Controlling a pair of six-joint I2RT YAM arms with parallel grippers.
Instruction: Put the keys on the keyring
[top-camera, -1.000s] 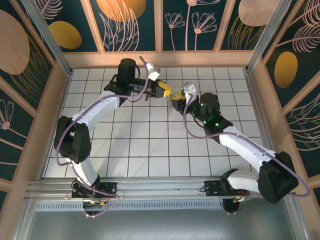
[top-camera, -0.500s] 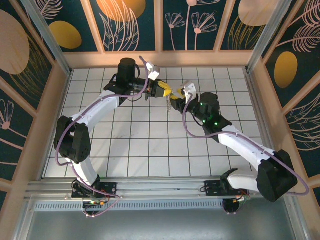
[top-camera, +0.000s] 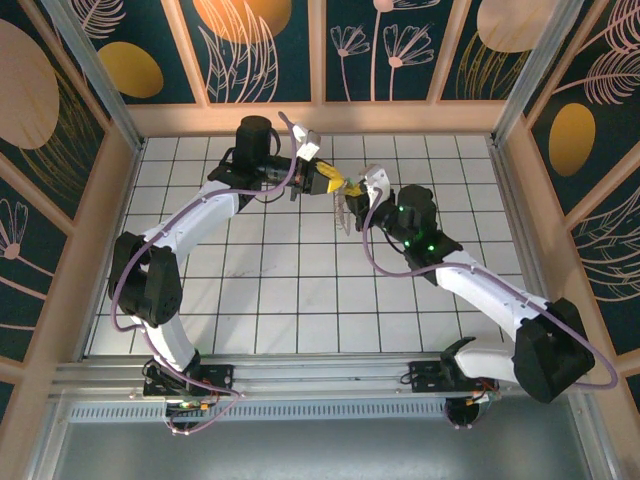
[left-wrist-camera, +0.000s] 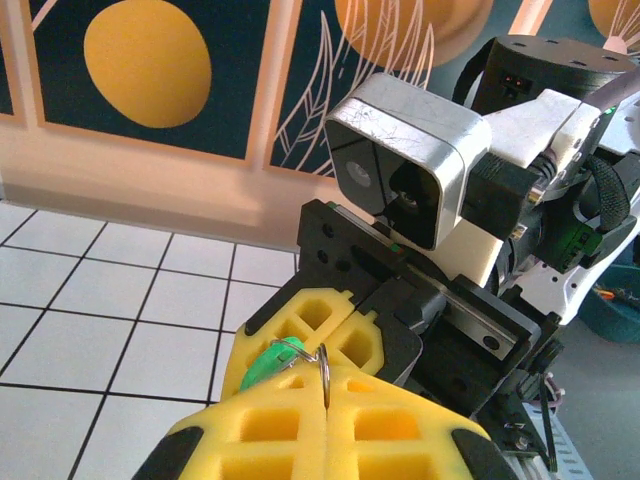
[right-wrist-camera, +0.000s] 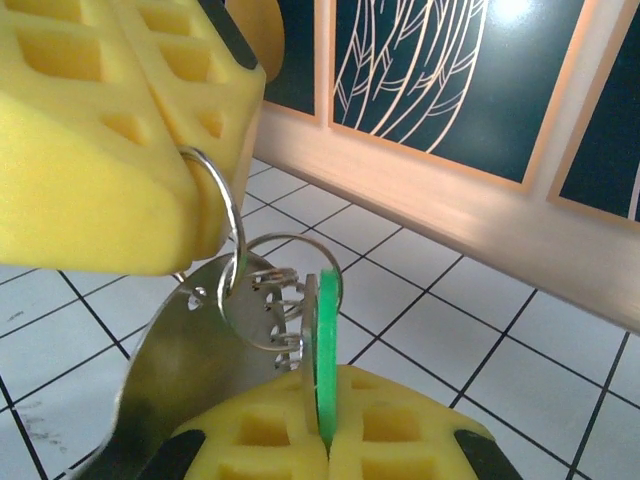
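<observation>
Top view: the left gripper (top-camera: 330, 182) and right gripper (top-camera: 351, 197) meet tip to tip above the tiled floor (top-camera: 300, 280), with a silvery key (top-camera: 343, 217) hanging just below the right one. Left wrist view: the left fingers are pressed together on the wire of the keyring (left-wrist-camera: 325, 362), and the green key (left-wrist-camera: 266, 364) sits just beyond their tips. Right wrist view: the right fingers are clamped on the green key's head, held edge-on. The keyring loops out of the left pads above it, and the silvery key hangs at lower left beside small coiled rings (right-wrist-camera: 275, 290).
</observation>
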